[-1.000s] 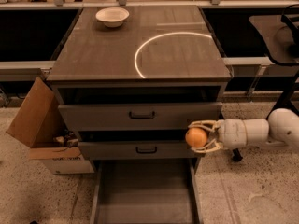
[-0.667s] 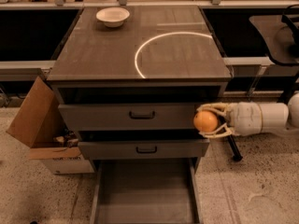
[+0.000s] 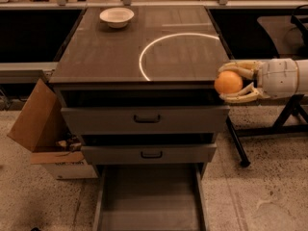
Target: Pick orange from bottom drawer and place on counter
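Three drawers: all stand open in the lower middle of the frame. The top drawer (image 3: 144, 120) and middle drawer (image 3: 150, 154) are out a little, and the bottom drawer (image 3: 149, 201) is out farthest.
Bottom drawer contents: we see only bare grey floor.
Tool (image 3: 224, 85): at the right of the frame, its two fingers clamped around the orange (image 3: 228, 82).
Orange: in the air just beside the front right corner of the desk (image 3: 106, 57), a little above its top.
Risk, edge strike: we judge the fruit high enough to clear the desk, but dipping while moving leftward could knock it against the rim and out of the grip.
Risk, early release: let go here, it would drop to the floor beside the cabinet.
Risk, rolling: set near the edge of the glossy top, a round fruit could roll off.
White bowl (image 3: 116, 17): upper left of the desk; we see nothing in it.
Cardboard box (image 3: 36, 124): lower left, on the floor, with small clutter we cannot identify.
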Robot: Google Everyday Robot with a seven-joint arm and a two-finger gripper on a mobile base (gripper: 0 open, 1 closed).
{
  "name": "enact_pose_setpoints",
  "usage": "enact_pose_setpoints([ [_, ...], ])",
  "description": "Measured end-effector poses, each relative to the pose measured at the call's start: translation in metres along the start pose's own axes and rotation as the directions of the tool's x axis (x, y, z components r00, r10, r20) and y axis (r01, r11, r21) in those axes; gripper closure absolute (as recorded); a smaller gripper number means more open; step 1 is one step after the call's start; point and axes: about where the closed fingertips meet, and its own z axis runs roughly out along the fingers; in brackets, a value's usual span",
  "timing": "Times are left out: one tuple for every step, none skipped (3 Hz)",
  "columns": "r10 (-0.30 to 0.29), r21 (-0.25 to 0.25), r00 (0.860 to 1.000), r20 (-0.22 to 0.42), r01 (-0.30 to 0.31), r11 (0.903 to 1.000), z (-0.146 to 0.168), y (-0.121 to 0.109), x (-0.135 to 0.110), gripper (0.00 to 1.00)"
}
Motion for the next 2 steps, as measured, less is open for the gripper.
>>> enact_pose_setpoints([
  [-0.003, 0.003, 1.000, 0.005, 0.003, 1.0000, 0.001, 0.001, 0.000, 1.00],
  [0.016, 0.009, 1.000, 0.002, -0.016, 0.9998, 0.010, -0.012, -0.002, 1.00],
])
